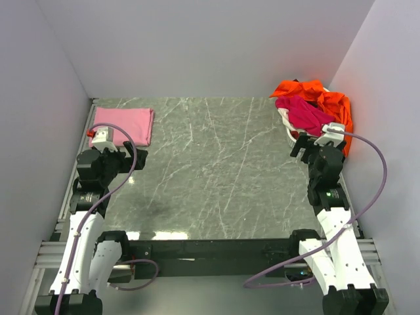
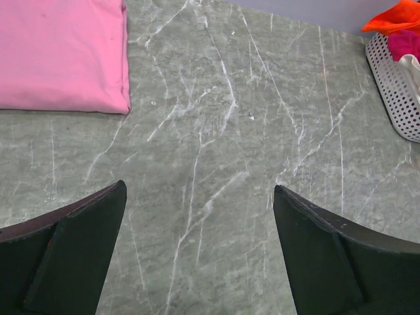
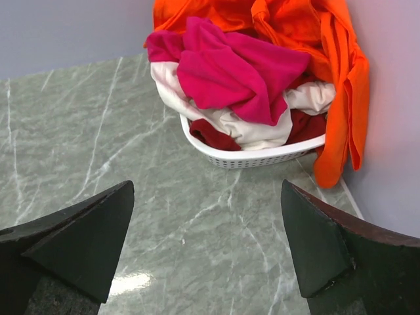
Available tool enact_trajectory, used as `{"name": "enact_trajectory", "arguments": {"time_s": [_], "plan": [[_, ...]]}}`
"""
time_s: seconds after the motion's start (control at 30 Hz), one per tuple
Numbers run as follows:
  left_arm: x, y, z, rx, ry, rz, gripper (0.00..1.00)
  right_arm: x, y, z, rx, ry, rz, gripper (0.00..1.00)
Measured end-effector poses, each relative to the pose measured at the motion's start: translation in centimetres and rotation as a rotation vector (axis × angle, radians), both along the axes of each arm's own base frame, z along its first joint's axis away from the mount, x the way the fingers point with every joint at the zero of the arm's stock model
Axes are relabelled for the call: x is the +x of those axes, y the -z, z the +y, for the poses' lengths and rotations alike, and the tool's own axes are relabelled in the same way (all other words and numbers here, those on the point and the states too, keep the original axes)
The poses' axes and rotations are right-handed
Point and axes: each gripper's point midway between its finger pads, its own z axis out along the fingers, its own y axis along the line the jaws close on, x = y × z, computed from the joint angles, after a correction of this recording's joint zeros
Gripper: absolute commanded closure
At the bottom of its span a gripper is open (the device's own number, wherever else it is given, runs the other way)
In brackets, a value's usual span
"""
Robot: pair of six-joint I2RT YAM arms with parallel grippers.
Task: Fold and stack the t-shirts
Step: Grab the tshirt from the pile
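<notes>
grey-green marble table point(image 1: 210, 170), pale walls point(image 1: 197, 46), folded pink t-shirt point(image 1: 123, 125)

One folded pink t-shirt point(image 1: 123, 125) is counted on the table point(image 1: 216, 170). One white basket point(image 3: 256, 159) is seen, and four pieces of cloth can be told apart in it: one orange t-shirt point(image 3: 308, 33), one magenta t-shirt point(image 3: 236, 72), one pale cream piece point(image 3: 243, 128) and one dark maroon piece point(image 3: 210, 134). Two hands are counted: the left hand point(image 2: 200, 190) and the right hand point(image 3: 207, 187).
</notes>
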Motion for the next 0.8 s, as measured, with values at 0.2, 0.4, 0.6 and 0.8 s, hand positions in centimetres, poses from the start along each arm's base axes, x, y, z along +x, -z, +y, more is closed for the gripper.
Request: {"name": "enact_trajectory", "arguments": {"time_s": [0.2,0.4,0.6,0.8], "plan": [[-0.1,-0.2,-0.1,-0.001,0.002,-0.009,0.01,1.0,1.0,2.1,-0.143,-0.196,0.115,0.01],[-0.4,-0.8,-0.1,0.001,0.003,-0.029,0.01,3.0,0.0,4.1,-0.225,-0.392,0.198,0.01],[-0.4,-0.8,-0.1,0.001,0.003,-0.031,0.01,6.5,-0.3,0.8,-0.114,-0.406,0.281,0.09],[-0.5,-1.0,-0.1,0.001,0.003,-0.040,0.01,12.4,-2.5,-2.8,-0.010,-0.360,0.281,0.16]]}}
